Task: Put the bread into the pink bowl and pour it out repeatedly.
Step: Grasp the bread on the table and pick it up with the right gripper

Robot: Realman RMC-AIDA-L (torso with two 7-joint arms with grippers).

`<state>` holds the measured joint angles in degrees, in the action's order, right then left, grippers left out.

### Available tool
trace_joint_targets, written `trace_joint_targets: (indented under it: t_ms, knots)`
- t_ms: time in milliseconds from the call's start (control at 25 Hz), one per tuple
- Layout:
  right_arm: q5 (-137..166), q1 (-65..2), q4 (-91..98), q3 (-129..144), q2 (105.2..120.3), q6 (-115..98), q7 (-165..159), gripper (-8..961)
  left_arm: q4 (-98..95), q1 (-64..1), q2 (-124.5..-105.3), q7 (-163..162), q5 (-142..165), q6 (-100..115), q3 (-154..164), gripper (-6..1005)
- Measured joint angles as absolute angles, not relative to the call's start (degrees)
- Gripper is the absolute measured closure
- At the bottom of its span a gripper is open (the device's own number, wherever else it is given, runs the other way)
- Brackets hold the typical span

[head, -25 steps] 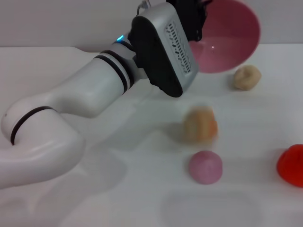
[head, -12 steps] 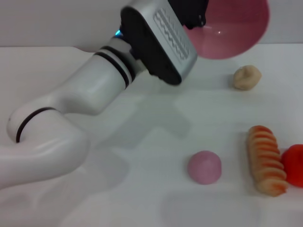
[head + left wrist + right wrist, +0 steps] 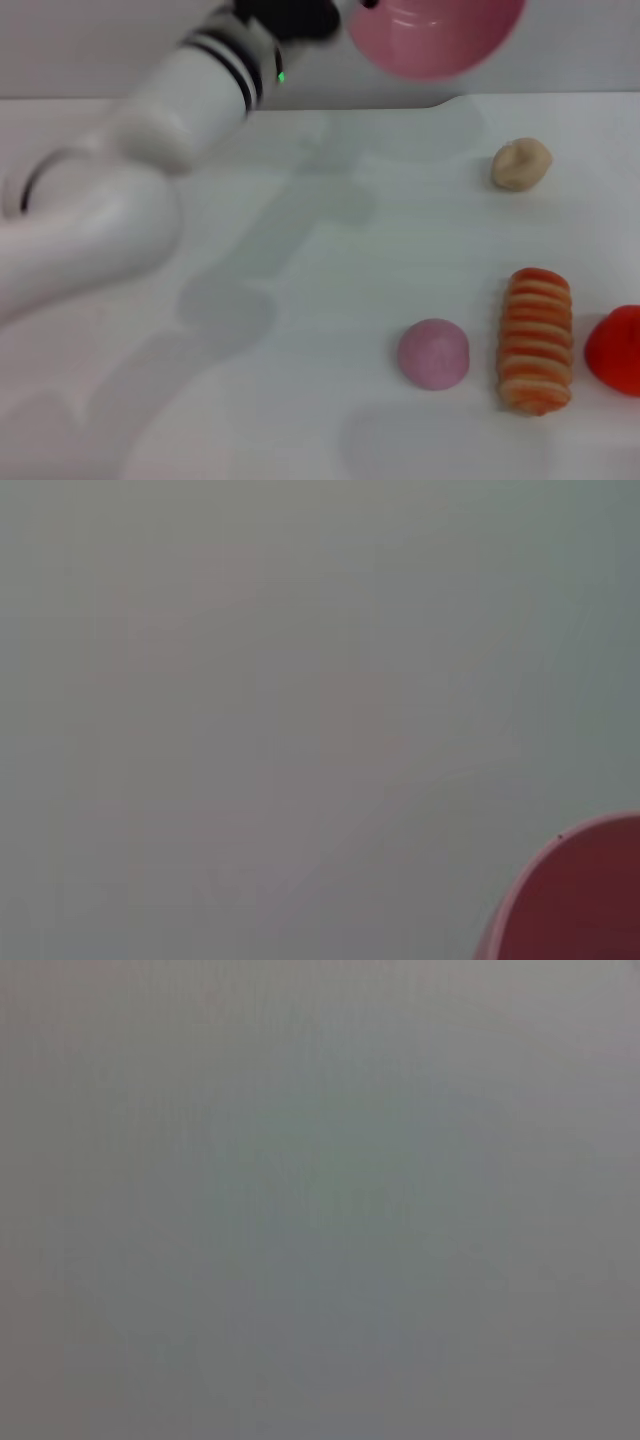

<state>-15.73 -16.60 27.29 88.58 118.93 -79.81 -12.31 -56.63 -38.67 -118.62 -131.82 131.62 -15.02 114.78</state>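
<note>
Our left gripper (image 3: 350,10) holds the pink bowl (image 3: 435,35) aloft at the table's (image 3: 300,300) far edge, though we cannot tell how its fingers sit. The bread (image 3: 535,340) lies well below and nearer us, toward the right arm's side, its long axis running front-to-back, between a pink bun (image 3: 433,353) and a red object (image 3: 615,348). Our right gripper is out of sight.

Striped bread (image 3: 535,341) on table, pink bowl (image 3: 435,35) aloft
</note>
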Motion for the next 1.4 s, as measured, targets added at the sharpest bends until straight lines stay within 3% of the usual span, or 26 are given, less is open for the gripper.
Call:
trace_joint_targets:
  t_ms: [400,640,680,920,1120,1400]
  knots:
    - [-15.73,-17.37,27.15,90.0,118.84,-75.7,-12.89,385,-55.96,-47.06,-118.09,-137.12,130.69,26.13,88.77,953]
    - [-15.72,-18.58,27.67,89.99,118.24,-68.14,-16.3,385,-53.99,-50.48,-117.19,-133.64,131.05,49.21,71.78,952]
    - [-15.7,-18.92,27.89,89.99,118.03,-66.46,-16.6,385,-53.02,-50.61,-116.16,-131.57,131.13,58.17,63.78,952]
    - [-15.01,-21.0,30.44,89.98,116.63,-52.06,-17.12,385,-52.82,-47.2,-113.07,-131.82,131.17,71.24,56.74,952]
    - [-4.58,-24.62,36.38,89.9,115.0,-31.32,-25.34,385,-53.1,-43.07,-112.02,-131.39,131.14,73.11,55.24,952]
    - [11.14,-27.13,54.71,97.1,114.88,0.24,-38.08,386,-53.1,-38.97,-110.2,-129.38,131.08,73.02,55.37,952]
